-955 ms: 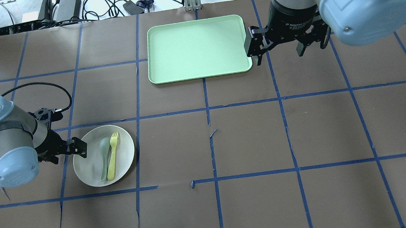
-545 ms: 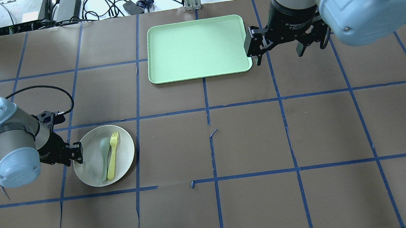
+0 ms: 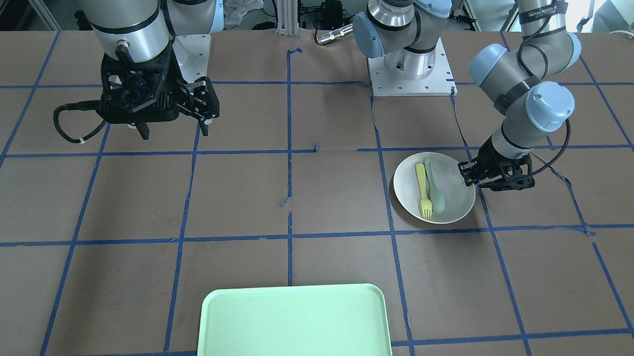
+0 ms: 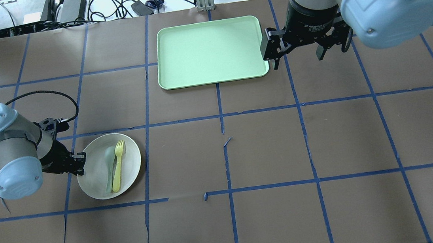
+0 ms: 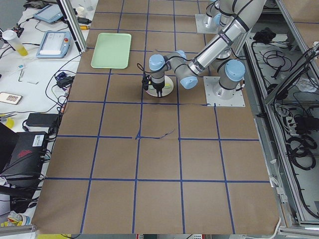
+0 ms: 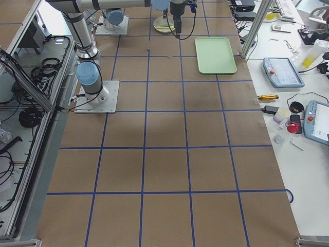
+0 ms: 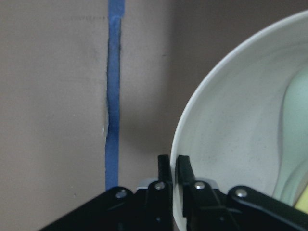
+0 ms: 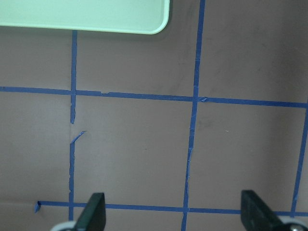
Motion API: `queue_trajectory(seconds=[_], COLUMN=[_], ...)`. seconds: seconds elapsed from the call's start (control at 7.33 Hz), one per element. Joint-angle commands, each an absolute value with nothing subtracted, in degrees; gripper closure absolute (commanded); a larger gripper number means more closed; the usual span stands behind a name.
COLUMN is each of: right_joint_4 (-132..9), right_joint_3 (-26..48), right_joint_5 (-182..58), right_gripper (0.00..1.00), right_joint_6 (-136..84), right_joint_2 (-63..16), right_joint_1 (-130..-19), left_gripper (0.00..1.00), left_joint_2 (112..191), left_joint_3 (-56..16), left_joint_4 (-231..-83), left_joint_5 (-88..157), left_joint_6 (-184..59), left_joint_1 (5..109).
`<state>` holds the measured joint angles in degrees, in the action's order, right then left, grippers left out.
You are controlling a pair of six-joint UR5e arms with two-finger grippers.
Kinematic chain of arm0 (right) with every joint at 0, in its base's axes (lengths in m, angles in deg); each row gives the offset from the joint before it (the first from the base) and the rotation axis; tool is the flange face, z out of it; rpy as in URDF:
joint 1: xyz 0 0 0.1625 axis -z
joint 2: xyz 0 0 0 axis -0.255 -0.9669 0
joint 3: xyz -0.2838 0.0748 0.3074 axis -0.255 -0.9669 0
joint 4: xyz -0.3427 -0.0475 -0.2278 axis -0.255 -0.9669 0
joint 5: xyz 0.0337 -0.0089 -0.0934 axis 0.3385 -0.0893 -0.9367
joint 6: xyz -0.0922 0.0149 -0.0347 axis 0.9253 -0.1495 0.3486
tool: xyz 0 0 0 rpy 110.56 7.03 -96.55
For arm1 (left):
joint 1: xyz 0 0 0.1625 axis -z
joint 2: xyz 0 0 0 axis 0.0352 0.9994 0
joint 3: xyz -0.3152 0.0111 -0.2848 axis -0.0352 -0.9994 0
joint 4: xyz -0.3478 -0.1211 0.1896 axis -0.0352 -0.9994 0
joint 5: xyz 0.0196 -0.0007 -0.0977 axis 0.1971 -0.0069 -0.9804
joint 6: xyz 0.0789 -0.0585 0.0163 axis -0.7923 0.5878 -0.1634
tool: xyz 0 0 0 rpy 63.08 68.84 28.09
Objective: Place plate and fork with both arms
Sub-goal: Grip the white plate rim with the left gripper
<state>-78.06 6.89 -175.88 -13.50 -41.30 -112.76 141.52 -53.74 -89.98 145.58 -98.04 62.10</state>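
Observation:
The off-white plate (image 4: 130, 157) lies at the table's left front; it also shows in the front-facing view (image 3: 454, 194). The pale-yellow fork (image 4: 117, 168) lies in the plate beside a grey-green spoon (image 4: 108, 163). My left gripper (image 4: 80, 163) is at the plate's left rim. In the left wrist view my left gripper (image 7: 172, 166) has both fingers shut on that rim (image 7: 231, 134). My right gripper (image 4: 297, 60) is open and empty, held above the table just right of the mint-green tray (image 4: 210, 52).
The tray lies at the far middle of the table; its corner shows in the right wrist view (image 8: 82, 12). Cables and power bricks (image 4: 70, 8) lie beyond the far edge. Blue tape lines cross the brown table cover.
My left gripper has come down slightly at the plate's left rim and shut on it. The plate has shifted slightly left. The right arm has not moved.

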Motion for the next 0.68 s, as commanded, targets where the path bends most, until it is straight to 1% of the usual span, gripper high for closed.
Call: queue_trajectory(seconds=[0.0,0.14,0.27,0.55], right_joint_4=[-78.1,-78.1,-78.1,-78.1], right_joint_3=[6.8,6.8,6.8,6.8], right_joint_5=[-175.8,-175.8,-175.8,-175.9], right_gripper=[0.0,0.0,0.0,0.0], right_joint_6=[-13.5,-13.5,-13.5,-13.5], right_joint_2=[-41.3,-41.3,-41.3,-41.3], right_joint_1=[-112.8,-112.8,-112.8,-112.8], left_gripper=[1.0,1.0,1.0,1.0], left_joint_2=[141.6,142.1,142.8,145.4], left_joint_3=[-46.2,-42.1,-39.5,-35.7], left_joint_4=[-99.5,-105.4,-108.5,-108.5], left_joint_5=[138.7,134.5,131.4,126.2], left_joint_6=[-97.9,-97.9,-97.9,-95.3], left_joint_1=[62.1,62.1,62.1,63.0])
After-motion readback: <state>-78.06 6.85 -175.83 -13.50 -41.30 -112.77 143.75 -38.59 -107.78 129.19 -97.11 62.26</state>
